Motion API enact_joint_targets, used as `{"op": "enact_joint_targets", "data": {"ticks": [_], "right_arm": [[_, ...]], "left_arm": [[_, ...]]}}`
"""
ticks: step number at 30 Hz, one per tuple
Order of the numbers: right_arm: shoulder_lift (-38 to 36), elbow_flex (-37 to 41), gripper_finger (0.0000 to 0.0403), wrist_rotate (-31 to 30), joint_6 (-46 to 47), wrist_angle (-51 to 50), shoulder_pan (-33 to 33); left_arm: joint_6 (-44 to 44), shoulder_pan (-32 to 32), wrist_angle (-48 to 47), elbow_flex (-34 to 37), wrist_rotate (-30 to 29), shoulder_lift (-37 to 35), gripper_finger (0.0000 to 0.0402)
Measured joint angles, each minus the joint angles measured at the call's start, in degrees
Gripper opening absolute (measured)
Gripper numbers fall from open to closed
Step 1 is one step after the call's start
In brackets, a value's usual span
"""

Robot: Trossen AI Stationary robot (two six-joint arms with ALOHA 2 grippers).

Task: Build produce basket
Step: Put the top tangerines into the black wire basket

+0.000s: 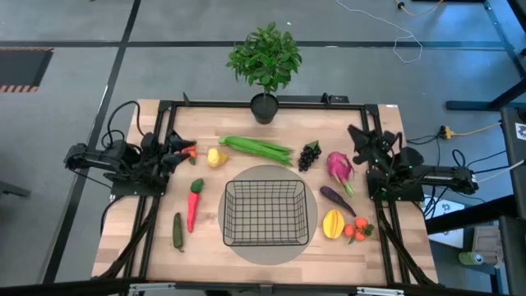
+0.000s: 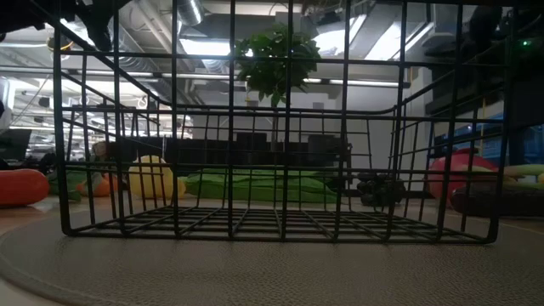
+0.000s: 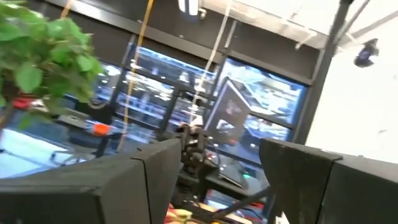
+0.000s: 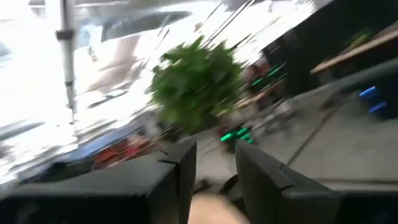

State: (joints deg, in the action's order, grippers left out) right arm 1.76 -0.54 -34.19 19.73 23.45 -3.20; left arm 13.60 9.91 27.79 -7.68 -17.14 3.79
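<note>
The black wire basket [image 1: 265, 214] stands on a round grey mat [image 1: 308, 238] at the table's middle, with nothing in it. Produce lies around it: green beans [image 1: 256, 150], lemon [image 1: 217, 157], grapes [image 1: 309, 155], dragon fruit [image 1: 339, 167], eggplant [image 1: 337, 200], mango [image 1: 333, 223], tomatoes [image 1: 357, 231], red chili [image 1: 194, 205], cucumber [image 1: 177, 231]. My left gripper [image 1: 175, 147] hangs open at the table's left edge, pointing slightly upward [image 3: 221, 180]. At the right edge my right gripper [image 1: 362, 141] is also raised and open, nothing between its fingers [image 4: 214, 174].
A potted plant [image 1: 265, 62] stands at the table's far edge, in the middle. A small orange piece [image 1: 191, 152] lies beside my left gripper. The low view looks through the basket's mesh [image 2: 272, 170] at the lemon [image 2: 151, 178] and beans [image 2: 255, 183].
</note>
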Motion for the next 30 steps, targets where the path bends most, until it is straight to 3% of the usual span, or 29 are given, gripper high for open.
{"op": "enact_joint_targets", "data": {"ticks": [7, 10, 13, 16, 18, 23, 26, 30], "right_arm": [[0.0, 0.0, 0.011, 17.0, 6.9, -0.2, 0.0], [0.0, 0.0, 0.011, 20.5, 8.6, 1.5, 0.0], [0.0, 0.0, 0.011, 19.9, 6.8, 1.6, 0.0], [0.0, 0.0, 0.011, 15.5, 5.6, 1.6, 0.0], [0.0, 0.0, 0.011, 16.0, 5.0, 1.6, 0.0], [0.0, 0.0, 0.011, 27.3, 4.5, -0.1, 0.0], [0.0, 0.0, 0.011, 35.6, 9.5, -0.4, 0.0], [0.0, 0.1, 0.011, 45.2, 16.9, 7.3, 0.5]], "left_arm": [[1.1, 0.0, 0.0, 0.0, 18.7, 0.0, 0.021], [0.9, 0.0, 0.1, 0.0, 23.6, 0.0, 0.021], [-0.3, 0.0, 0.1, 0.0, 26.8, 0.0, 0.021], [-0.5, 0.0, 0.1, 0.0, 27.2, 0.0, 0.021], [-0.5, 0.0, 0.1, 0.0, 25.9, 0.0, 0.021], [-1.1, 0.0, 0.3, 0.0, 23.2, 0.8, 0.021], [-0.4, 0.0, 2.9, 0.0, 19.1, 3.0, 0.021], [5.6, 0.0, 3.1, -2.6, 15.7, 7.2, 0.021]]}}
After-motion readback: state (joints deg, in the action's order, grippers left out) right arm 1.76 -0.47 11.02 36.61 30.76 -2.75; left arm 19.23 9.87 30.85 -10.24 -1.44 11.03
